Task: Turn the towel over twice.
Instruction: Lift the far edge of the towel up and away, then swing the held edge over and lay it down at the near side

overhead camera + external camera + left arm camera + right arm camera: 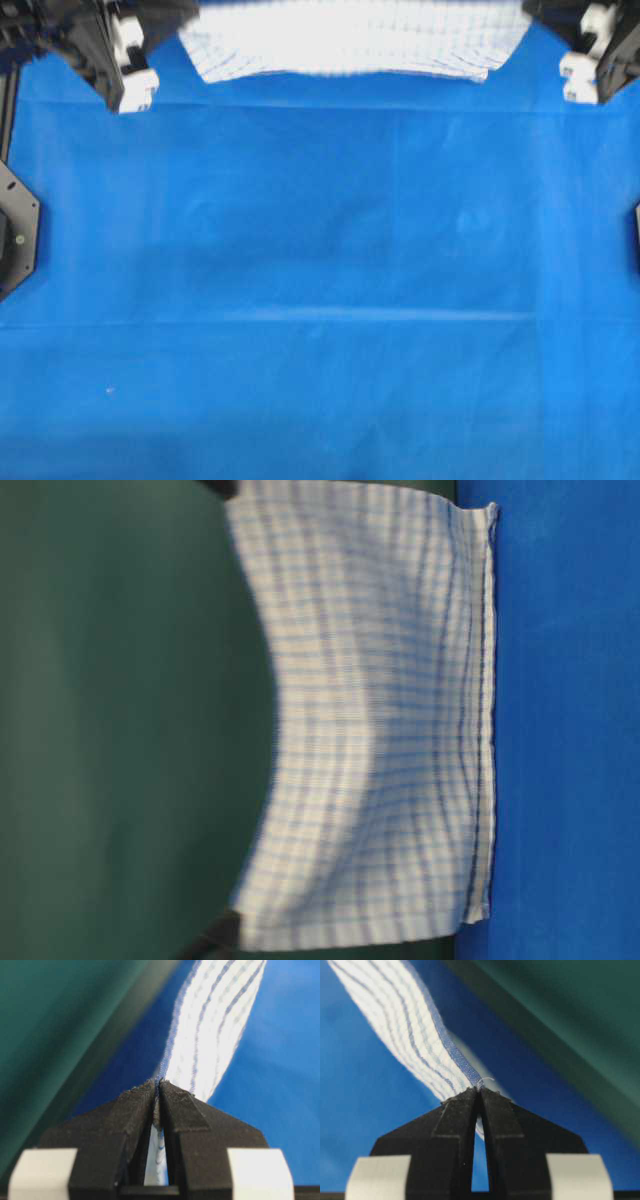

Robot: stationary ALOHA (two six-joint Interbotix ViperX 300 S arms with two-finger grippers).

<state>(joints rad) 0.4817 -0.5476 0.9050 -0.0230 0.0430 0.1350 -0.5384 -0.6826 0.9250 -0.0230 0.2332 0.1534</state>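
The towel (350, 40), white with thin blue stripes, hangs spread out at the far edge of the table. In the table-level view the towel (380, 730) is lifted by its top corners, sags in the middle, and its lower hem reaches the blue cover. My left gripper (158, 1082) is shut on one hemmed corner of the towel (215, 1025); cloth shows between the black fingers. My right gripper (480, 1089) is shut on the other corner of the towel (405, 1025). From overhead, the left arm (125, 60) and right arm (585, 60) flank the cloth.
A plain blue table cover (320, 280) spreads over the whole table in front of the towel. A dark green backdrop (120, 730) stands behind. A black mount (15, 230) sits at the table's left side.
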